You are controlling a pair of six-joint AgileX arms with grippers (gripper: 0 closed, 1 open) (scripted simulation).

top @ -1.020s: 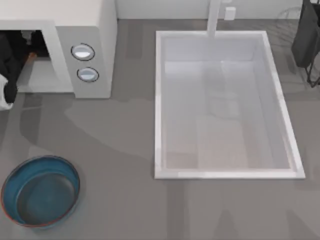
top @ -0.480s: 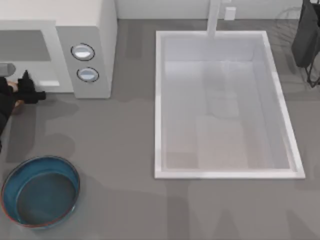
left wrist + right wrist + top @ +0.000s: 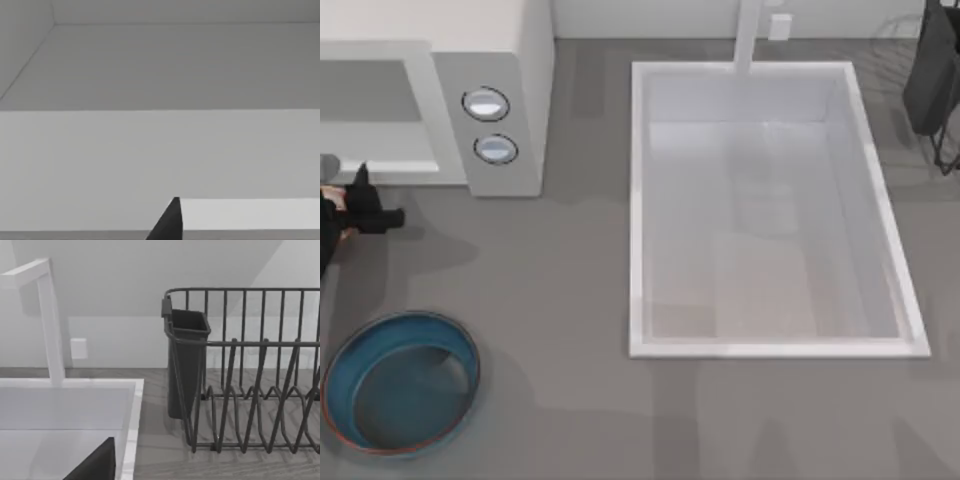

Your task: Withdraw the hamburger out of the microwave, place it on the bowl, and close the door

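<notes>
The white microwave (image 3: 505,60) stands at the table's back left, its front open onto a grey cavity (image 3: 370,95). The left wrist view looks into that pale cavity (image 3: 160,150). The door is out of view. My left gripper (image 3: 372,200) hangs just in front of the opening at the top view's left edge. It is shut on the hamburger (image 3: 346,232), of which only a small orange and cream bit shows between the black fingers. The teal bowl (image 3: 400,385) with its reddish rim sits nearer the front, below the gripper. My right arm (image 3: 932,70) is out of the top view, its gripper in front of the sink's right edge and the rack.
A white sink basin (image 3: 638,200) with a faucet (image 3: 748,40) fills the middle and right of the table. A dark wire dish rack (image 3: 250,390) with a cutlery holder (image 3: 187,365) stands at the back right. Bare grey counter lies between microwave, bowl and sink.
My left gripper has pulled out of the microwave cavity with the hamburger and drifted forward and slightly left, towards the bowl. The right arm has not moved.
</notes>
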